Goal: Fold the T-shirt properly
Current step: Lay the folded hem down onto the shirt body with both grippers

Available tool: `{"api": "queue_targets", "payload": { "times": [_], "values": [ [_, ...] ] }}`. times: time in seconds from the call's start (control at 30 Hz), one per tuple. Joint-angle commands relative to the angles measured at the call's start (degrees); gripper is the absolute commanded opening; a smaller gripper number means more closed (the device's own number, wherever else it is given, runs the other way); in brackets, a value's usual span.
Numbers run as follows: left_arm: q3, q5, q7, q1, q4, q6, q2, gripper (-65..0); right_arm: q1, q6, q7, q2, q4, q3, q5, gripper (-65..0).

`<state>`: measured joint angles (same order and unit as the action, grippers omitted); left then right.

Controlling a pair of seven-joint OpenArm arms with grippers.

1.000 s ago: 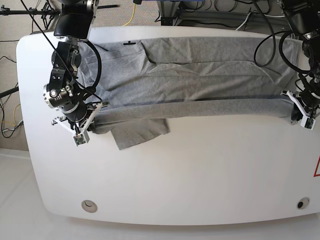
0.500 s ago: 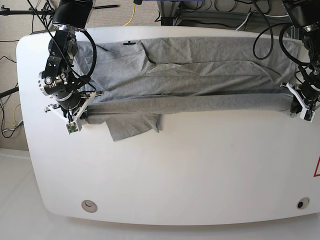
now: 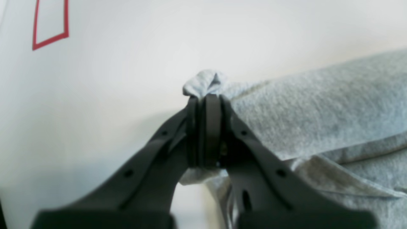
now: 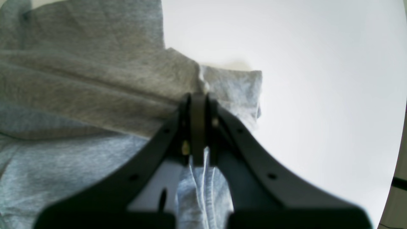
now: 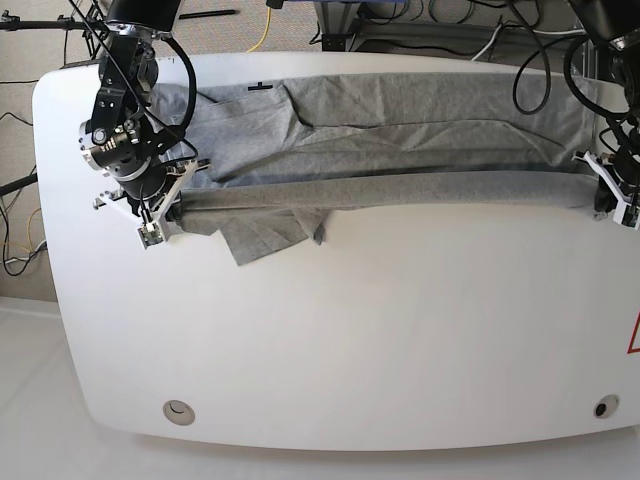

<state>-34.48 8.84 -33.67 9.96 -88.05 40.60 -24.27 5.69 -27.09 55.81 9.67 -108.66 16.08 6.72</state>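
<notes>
The heather-grey T-shirt (image 5: 400,140) lies spread along the far half of the white table, plain side showing. Its near edge is lifted into a taut roll (image 5: 390,190) stretched between my two grippers. My right gripper (image 5: 158,218) at the base view's left is shut on the shirt's edge (image 4: 222,86), with a sleeve (image 5: 265,238) hanging below it onto the table. My left gripper (image 5: 612,205) at the base view's right is shut on the other end of the fabric (image 3: 206,82). The wrist views show each pair of jaws (image 3: 205,127) (image 4: 197,127) pressed together on cloth.
The white table (image 5: 350,340) runs toward the front edge, with a round inset (image 5: 179,410) at front left and a small hole (image 5: 601,407) at front right. A red mark (image 5: 634,335) sits at the right edge. Cables and frame parts lie behind the table.
Both grippers have carried the shirt's near edge farther toward the back of the table, over the rest of the shirt. The hanging sleeve moved back with it.
</notes>
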Motion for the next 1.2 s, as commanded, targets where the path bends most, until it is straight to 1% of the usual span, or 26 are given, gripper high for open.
{"api": "queue_targets", "payload": {
  "times": [0.0,0.13,0.2,0.47,0.53,0.67,1.17],
  "values": [
    [-0.83,-0.12,0.54,-0.29,-0.64,-0.6,-1.43,-64.8,-0.83,0.11,-0.41,0.52,-0.71,-0.21,-0.63,-65.0],
    [-0.69,-0.4,0.46,-0.28,-0.52,-0.6,-1.47,-64.8,-0.93,0.05,0.27,0.52,-0.12,-0.75,-0.91,-65.0],
    [-0.36,-0.6,-0.62,-0.61,0.23,-0.6,-1.49,-65.0,-1.28,0.1,2.02,0.64,0.97,-0.09,-1.05,-65.0],
    [0.15,-1.57,-1.69,-0.68,1.24,-0.6,-1.39,-65.0,-1.33,0.12,4.79,0.81,2.15,-0.03,-1.26,-65.0],
    [0.18,-1.82,-2.79,-0.66,2.62,-0.6,-1.3,-65.0,-0.84,-0.08,4.83,0.62,2.51,-0.32,-1.0,-65.0],
    [0.42,-2.04,-3.27,-0.36,3.59,-0.6,-1.22,-65.0,-0.31,-0.11,5.07,0.54,3.1,-0.55,-0.92,-65.0],
    [-0.68,-1.74,-3.51,2.52,5.37,-0.6,-1.35,-65.0,2.99,-0.53,3.89,0.38,1.71,-0.1,-0.68,-65.0]
  ]
}}
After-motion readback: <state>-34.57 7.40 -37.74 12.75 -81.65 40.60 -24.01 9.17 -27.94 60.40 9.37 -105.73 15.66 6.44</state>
